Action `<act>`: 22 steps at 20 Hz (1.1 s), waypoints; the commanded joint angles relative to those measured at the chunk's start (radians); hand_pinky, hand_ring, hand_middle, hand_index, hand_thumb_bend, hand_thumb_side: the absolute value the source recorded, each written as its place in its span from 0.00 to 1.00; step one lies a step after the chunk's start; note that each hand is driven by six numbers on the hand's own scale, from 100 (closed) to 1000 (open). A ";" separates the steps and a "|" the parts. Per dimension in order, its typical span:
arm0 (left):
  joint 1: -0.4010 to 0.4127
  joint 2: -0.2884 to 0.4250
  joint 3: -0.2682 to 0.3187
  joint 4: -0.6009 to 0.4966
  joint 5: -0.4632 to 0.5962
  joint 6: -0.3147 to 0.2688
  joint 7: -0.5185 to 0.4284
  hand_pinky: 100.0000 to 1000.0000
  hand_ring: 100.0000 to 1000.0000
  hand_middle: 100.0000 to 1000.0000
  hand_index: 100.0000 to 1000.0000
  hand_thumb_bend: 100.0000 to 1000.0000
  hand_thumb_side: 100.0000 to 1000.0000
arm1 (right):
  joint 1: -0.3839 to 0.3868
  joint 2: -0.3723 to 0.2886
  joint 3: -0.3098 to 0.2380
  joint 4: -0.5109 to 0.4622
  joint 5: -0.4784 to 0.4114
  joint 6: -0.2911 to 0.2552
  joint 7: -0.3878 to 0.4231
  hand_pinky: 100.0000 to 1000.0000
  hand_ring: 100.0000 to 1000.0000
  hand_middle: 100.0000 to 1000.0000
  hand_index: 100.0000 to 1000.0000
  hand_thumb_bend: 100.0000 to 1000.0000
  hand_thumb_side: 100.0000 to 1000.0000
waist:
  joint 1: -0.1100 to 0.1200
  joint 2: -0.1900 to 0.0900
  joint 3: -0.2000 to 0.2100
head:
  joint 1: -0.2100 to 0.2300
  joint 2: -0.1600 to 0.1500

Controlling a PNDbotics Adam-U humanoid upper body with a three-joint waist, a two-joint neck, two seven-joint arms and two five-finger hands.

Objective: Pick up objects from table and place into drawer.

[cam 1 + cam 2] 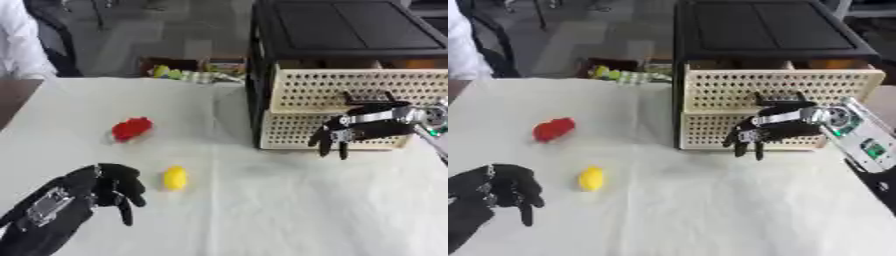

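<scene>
In the left eye view, a white table [262,210] fills most of the frame. A black cabinet [350,25] is seen at the upper right, with two cream perforated drawers; the upper drawer [350,90] is pulled slightly out. The right hand [350,132] is held in front of the lower drawer [289,132], its fingers hanging down, loosely curled and holding nothing. The left hand [101,190] is found at the lower left, fingers curled downward, empty. A yellow object [175,178] lies just right of it, apart from the fingers. A red object [131,129] is placed further up, left of centre.

In the right eye view, the same layout is shown. The left hand is pushed nearer the lower left edge, and the yellow object sits well apart from it.
</scene>
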 commanded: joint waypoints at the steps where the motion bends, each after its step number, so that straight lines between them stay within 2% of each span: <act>1: -0.009 0.008 0.000 -0.014 0.007 -0.003 -0.004 0.43 0.60 0.61 0.79 0.00 0.95 | 0.001 -0.044 -0.005 -0.038 -0.003 -0.013 -0.001 0.54 0.75 0.61 0.85 0.00 1.00 | 0.001 -0.025 0.001 | 0.004 -0.014; 8: -0.007 0.011 0.000 -0.014 0.014 -0.002 -0.007 0.43 0.61 0.61 0.79 0.00 0.95 | 0.090 -0.141 -0.006 -0.199 -0.054 -0.019 -0.001 0.54 0.74 0.60 0.84 0.00 1.00 | 0.001 -0.029 -0.003 | 0.008 -0.011; 14: -0.005 0.013 0.003 -0.014 0.022 -0.006 -0.008 0.43 0.61 0.61 0.79 0.00 0.94 | 0.179 -0.201 -0.052 -0.354 -0.130 0.004 -0.001 0.54 0.75 0.58 0.84 0.00 1.00 | 0.007 -0.036 -0.005 | 0.012 -0.006; 18: -0.001 0.014 0.009 -0.014 0.028 -0.013 0.000 0.43 0.61 0.61 0.79 0.00 0.94 | 0.233 -0.220 -0.126 -0.486 -0.224 0.021 -0.001 0.56 0.77 0.54 0.82 0.00 1.00 | 0.013 -0.042 -0.010 | 0.017 0.001; 22: 0.005 0.013 0.015 -0.014 0.031 -0.021 0.011 0.43 0.61 0.61 0.79 0.00 0.94 | 0.273 -0.211 -0.239 -0.600 -0.365 0.043 -0.001 0.56 0.76 0.49 0.81 0.00 1.00 | 0.021 -0.048 -0.017 | 0.025 0.012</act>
